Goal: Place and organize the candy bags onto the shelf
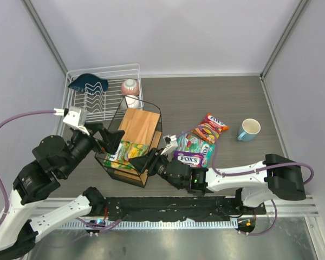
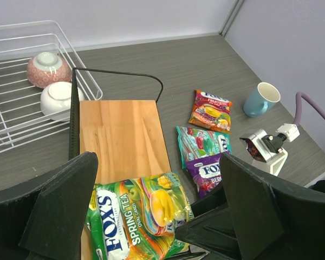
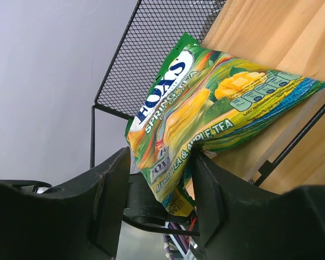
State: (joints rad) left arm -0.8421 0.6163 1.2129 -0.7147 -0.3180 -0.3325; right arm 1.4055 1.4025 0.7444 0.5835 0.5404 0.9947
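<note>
**A:** Where is the yellow-green bag?

**B:** On the shelf, at the near end of its wooden board, label side up. I cannot tell which of the two tiers it lies on. The shelf stands left of the middle of the surface.

**A:** And the right pincer?

**B:** Low at the shelf's near right corner, its jaws partway apart on either side of the bag's near end. The bag's edge meets one jaw, but nothing looks pinched.

**A:** The left pincer?

**B:** Spread wide above the near left of the shelf, over that same bag, with nothing in it.

**A:** The other bags?

**B:** All three lie flat on the surface to the right of the shelf. The teal bag and the purple bag overlap, the purple one nearer. The orange-red bag lies just beyond the teal one, farther right.

**A:** Anything else?

**B:** A light blue mug stands upright, just to the right of the bags. A white dish rack sits at the far left, just behind the shelf. It has a pink bowl and a white bowl at its right end and a dark blue item at its far left.
</note>
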